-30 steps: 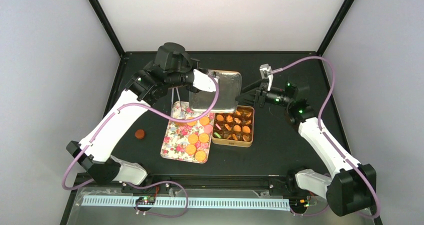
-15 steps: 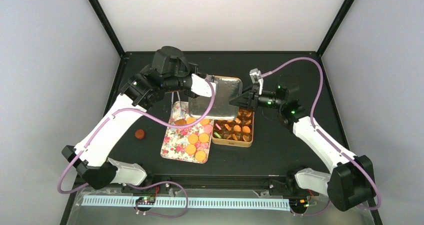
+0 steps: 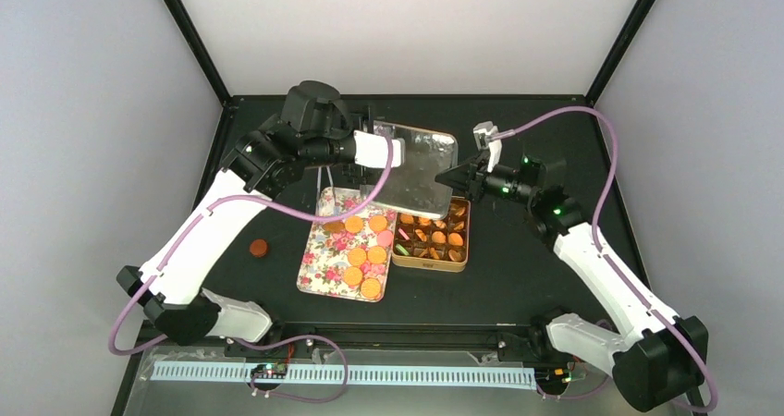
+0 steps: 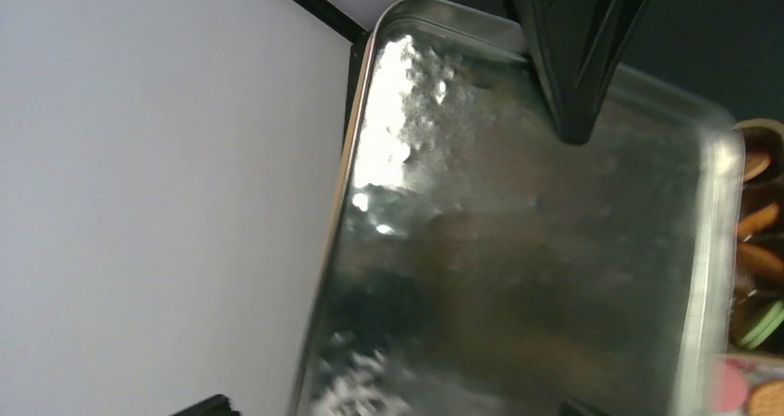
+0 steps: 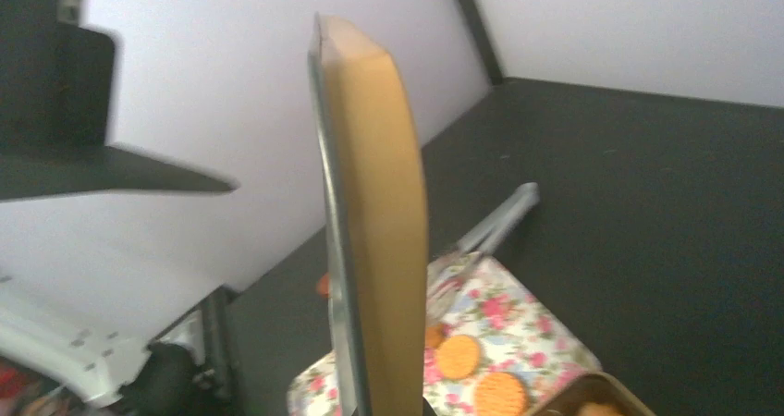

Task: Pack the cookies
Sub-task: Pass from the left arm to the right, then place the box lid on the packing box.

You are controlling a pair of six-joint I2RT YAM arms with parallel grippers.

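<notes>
The small round orange cookies [image 3: 363,254] lie in the gold rectangular tin [image 3: 430,265] and on the floral tray [image 3: 319,257] left of it. They are likely brittle and best pinched gently by their edges. Over the tin the right gripper clamps a silver lid [image 3: 418,171]; the left gripper is open and does not hold it.
</notes>
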